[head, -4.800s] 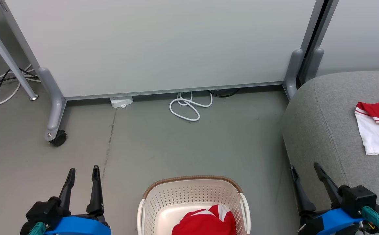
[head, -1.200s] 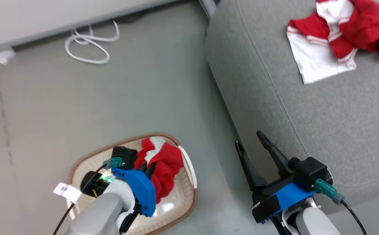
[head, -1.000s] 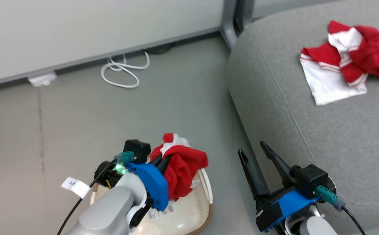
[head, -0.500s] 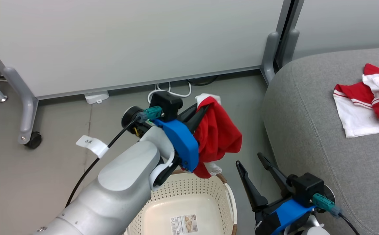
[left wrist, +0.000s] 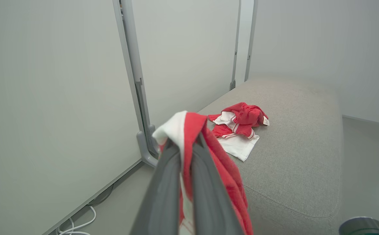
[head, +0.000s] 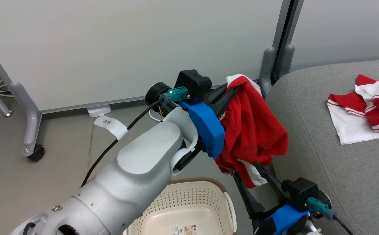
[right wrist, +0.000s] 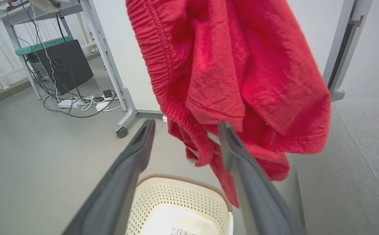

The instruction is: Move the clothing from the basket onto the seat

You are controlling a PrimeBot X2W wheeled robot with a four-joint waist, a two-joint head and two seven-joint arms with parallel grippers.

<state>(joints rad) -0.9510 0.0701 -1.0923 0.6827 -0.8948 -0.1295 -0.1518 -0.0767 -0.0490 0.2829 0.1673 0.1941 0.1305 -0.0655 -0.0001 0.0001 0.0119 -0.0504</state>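
My left gripper (head: pixel 231 89) is shut on a red garment with white trim (head: pixel 254 130), held in the air above the floor between the basket and the seat. In the left wrist view the fabric (left wrist: pixel 222 163) is pinched between the two fingers (left wrist: pixel 166 169). A second red and white garment (head: pixel 362 107) lies crumpled on the grey seat (head: pixel 323 163). The cream basket (head: pixel 192 180) stands below with only a paper label inside. My right gripper (right wrist: pixel 186 123) is open, low beside the basket, and the hanging garment's hem hangs between its fingertips.
A pale partition panel on wheeled grey legs (head: pixel 32 130) stands behind, with a white power strip (head: pixel 99 110) at its foot. In the right wrist view a desk frame, a dark computer case (right wrist: pixel 62 65) and cables lie far left. Grey floor surrounds the basket.
My left arm has lifted the red garment out of the basket and carried it up and right toward the seat. The head camera has tilted and turned. The right gripper stays open.
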